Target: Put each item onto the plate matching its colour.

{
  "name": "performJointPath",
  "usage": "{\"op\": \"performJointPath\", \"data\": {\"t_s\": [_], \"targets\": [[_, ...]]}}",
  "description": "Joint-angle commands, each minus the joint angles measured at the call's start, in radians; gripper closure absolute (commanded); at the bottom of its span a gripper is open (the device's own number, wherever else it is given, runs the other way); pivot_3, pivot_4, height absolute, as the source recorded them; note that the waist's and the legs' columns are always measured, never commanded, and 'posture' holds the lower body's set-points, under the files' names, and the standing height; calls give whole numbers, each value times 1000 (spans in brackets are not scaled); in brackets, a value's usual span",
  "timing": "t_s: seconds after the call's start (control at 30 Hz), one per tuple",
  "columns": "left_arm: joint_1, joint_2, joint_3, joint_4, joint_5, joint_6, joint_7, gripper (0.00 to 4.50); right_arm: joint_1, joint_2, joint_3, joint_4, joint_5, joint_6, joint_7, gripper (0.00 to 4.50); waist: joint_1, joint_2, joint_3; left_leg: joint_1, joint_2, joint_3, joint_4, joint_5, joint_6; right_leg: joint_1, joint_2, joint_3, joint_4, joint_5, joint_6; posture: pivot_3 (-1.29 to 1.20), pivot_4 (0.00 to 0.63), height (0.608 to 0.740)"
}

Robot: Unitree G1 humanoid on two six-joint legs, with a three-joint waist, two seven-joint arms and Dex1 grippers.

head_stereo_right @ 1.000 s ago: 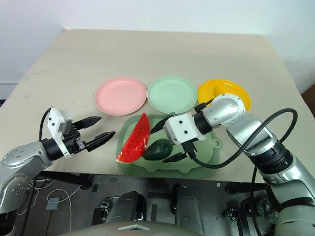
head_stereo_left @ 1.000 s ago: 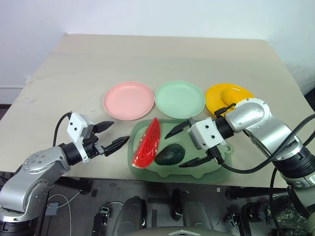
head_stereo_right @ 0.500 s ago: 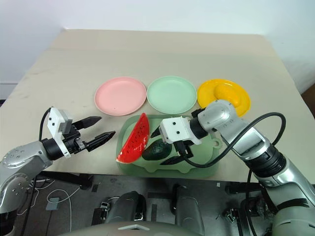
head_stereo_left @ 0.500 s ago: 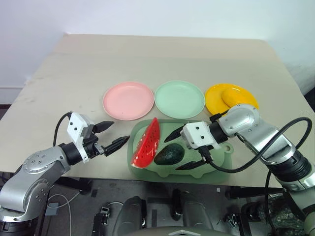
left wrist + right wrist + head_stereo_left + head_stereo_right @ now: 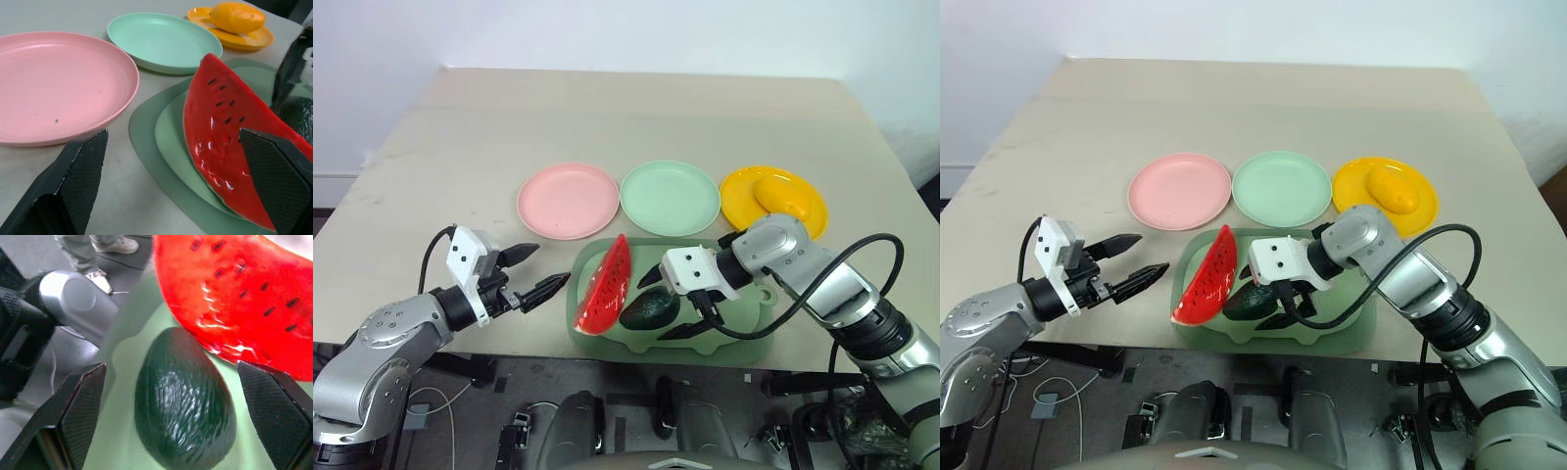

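Two toy foods sit in the pale green tray (image 5: 744, 343): the dark green avocado (image 5: 650, 308), straddled by the spread-fingered right gripper (image 5: 674, 302), and the red watermelon wedge (image 5: 607, 286). Yellow oblong fruit (image 5: 787, 194) lies on the yellow plate (image 5: 740, 188). Left gripper (image 5: 535, 271) hovers empty, fingers apart, above the tabletop (image 5: 431, 186) edge.

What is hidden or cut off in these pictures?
- Avocado: in the eye views its right part is hidden behind the right gripper.
- Watermelon wedge: cut off by the edge of the right wrist view.
- Pale green tray: its middle is covered by the food and the right gripper.

lab-like test room: bare beige table (image 5: 607, 117), plain white wall (image 5: 607, 29).
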Motion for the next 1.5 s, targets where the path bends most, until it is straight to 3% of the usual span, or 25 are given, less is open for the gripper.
{"op": "performJointPath", "data": {"t_s": [0.03,0.53,0.67,0.73,1.0,1.23,1.5], "targets": [[-2,3,24,-29,-7,-12,2,0,-18,11,6,7,-21,-4,-5,36,0,0,0,0,0,0,0,0,0,0,0,0,0,0,0,0,150,740],[1,6,28,-33,-9,-10,5,0,2,18,16,23,-46,4,-11,36,0,0,0,0,0,0,0,0,0,0,0,0,0,0,0,0,150,740],[0,5,27,-34,-10,-10,6,0,4,19,16,19,-44,5,-12,1232,0,0,0,0,0,0,0,0,0,0,0,0,0,0,0,0,150,740],[1,5,28,-34,-10,-10,5,0,5,18,18,18,-45,6,-12,1530,-1,0,0,0,0,0,0,0,0,0,0,0,0,0,0,0,150,740],[-2,4,27,-32,-9,-12,6,0,1,16,8,18,-44,-5,-13,1530,-1,0,0,0,0,0,0,0,0,0,0,0,0,0,0,0,150,740],[-1,3,29,-34,-8,-13,9,0,-60,-68,-108,48,30,-77,98,1530,1,0,0,0,0,0,0,0,0,0,0,0,0,0,0,0,150,740],[-10,3,25,-22,-3,-18,5,0,-243,-74,-174,380,-34,-269,129,1530,-5,0,0,0,0,1,0,0,0,0,1,0,0,0,0,0,150,740]]}}
